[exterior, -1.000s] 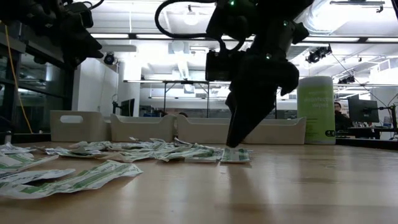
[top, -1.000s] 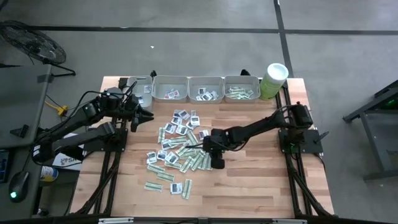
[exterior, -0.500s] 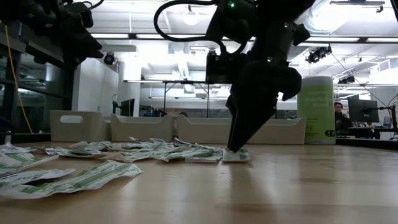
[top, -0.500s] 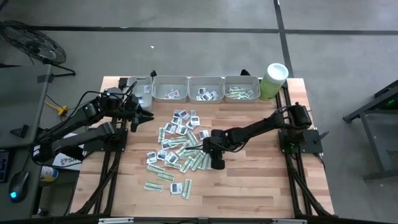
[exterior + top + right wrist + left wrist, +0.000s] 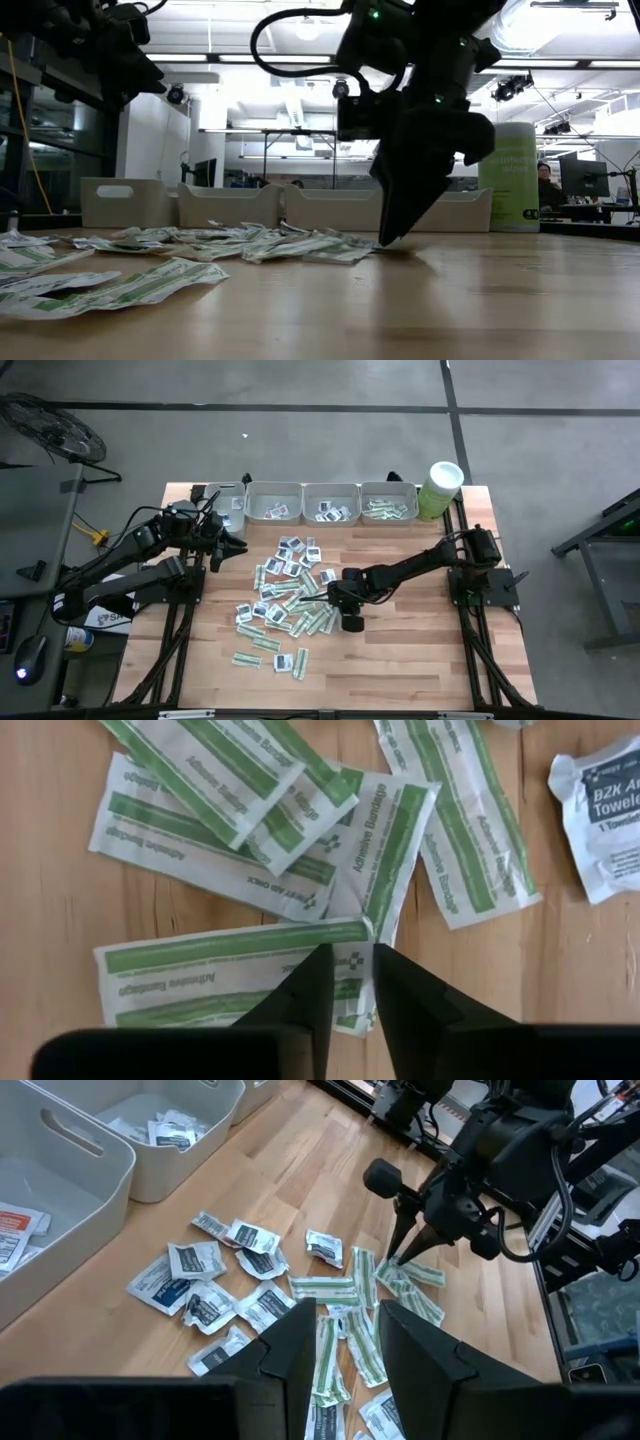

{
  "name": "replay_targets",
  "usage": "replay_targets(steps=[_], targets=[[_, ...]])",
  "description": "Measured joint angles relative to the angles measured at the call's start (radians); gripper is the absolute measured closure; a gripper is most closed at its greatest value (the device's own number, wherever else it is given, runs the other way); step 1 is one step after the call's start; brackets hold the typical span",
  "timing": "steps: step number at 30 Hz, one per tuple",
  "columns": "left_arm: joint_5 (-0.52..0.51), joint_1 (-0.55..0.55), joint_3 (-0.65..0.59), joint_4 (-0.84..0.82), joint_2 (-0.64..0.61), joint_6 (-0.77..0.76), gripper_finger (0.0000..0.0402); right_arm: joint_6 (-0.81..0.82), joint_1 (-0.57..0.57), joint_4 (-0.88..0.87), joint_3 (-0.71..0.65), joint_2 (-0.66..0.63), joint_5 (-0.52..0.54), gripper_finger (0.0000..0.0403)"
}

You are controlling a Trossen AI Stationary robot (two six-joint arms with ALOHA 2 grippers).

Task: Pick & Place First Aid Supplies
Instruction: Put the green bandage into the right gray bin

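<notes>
Right gripper (image 5: pixel 347 982) fingers seemingly pinching a green-striped bandage sachet (image 5: pixel 225 970) on the table (image 5: pixel 40 900)

Overhead, table-level and wrist cameras share the table (image 5: pixel 400 660).

floor: grey concrete floor (image 5: pixel 330 440) crossed by dark seams
table: pale wooden slatted tabletop (image 5: pixel 400 660)
ceiling: white, with bright strip lights (image 5: pixel 190 57)
</notes>
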Motion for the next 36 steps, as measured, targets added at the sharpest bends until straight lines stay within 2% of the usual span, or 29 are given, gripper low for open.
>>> replay_targets(steps=[9,15,36], targets=[[0.000,0.000,0.000,0.000,0.000,0.000,0.0289,0.034,-0.001,-0.012,0.000,0.000,-0.019,0.0399],[0.001,0.000,0.000,0.000,0.000,0.000,0.0289,0.088,-0.001,-0.011,0.004,-0.009,-0.051,0.0401],[0.002,0.000,0.000,0.000,0.000,0.000,0.0289,0.240,-0.029,-0.039,0.004,-0.218,-0.079,0.0403]])
